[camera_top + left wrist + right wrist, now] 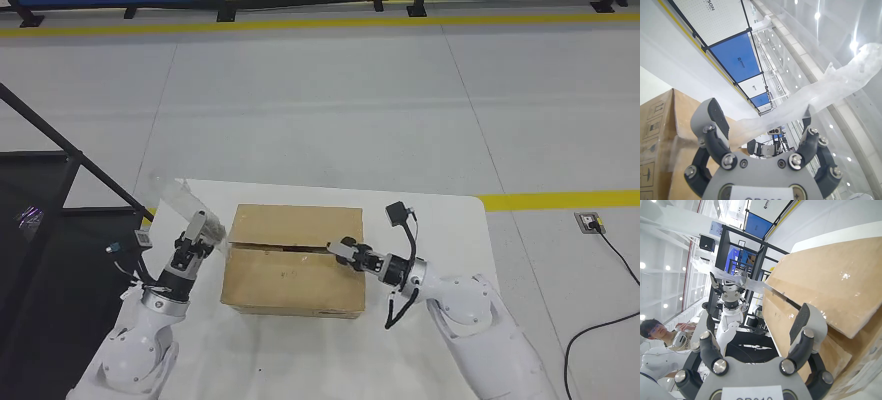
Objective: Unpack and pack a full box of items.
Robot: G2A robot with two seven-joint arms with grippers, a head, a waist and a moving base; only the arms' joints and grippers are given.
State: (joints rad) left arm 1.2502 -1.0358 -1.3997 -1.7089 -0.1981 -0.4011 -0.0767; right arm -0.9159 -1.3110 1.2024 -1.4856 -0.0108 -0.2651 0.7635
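Observation:
A brown cardboard box [295, 275] stands in the middle of the white table [445, 225], its top flaps down. A long strip of clear tape [172, 195] rises from the box's left end. My left gripper [200, 232] is beside that end, open. In the left wrist view the tape [838, 83] clings to one fingertip [807, 113] of the left gripper [761, 111], next to the box [657, 121]. My right gripper [343, 250] is open near the box top at the flap seam. In its wrist view the right gripper [755, 313] has one finger [802, 321] against the flap [819, 275].
A black metal frame [60, 160] and a dark cloth [40, 260] border the table's left side. Bare table lies in front of the box and to its right. A cable [600, 335] runs across the floor at the far right.

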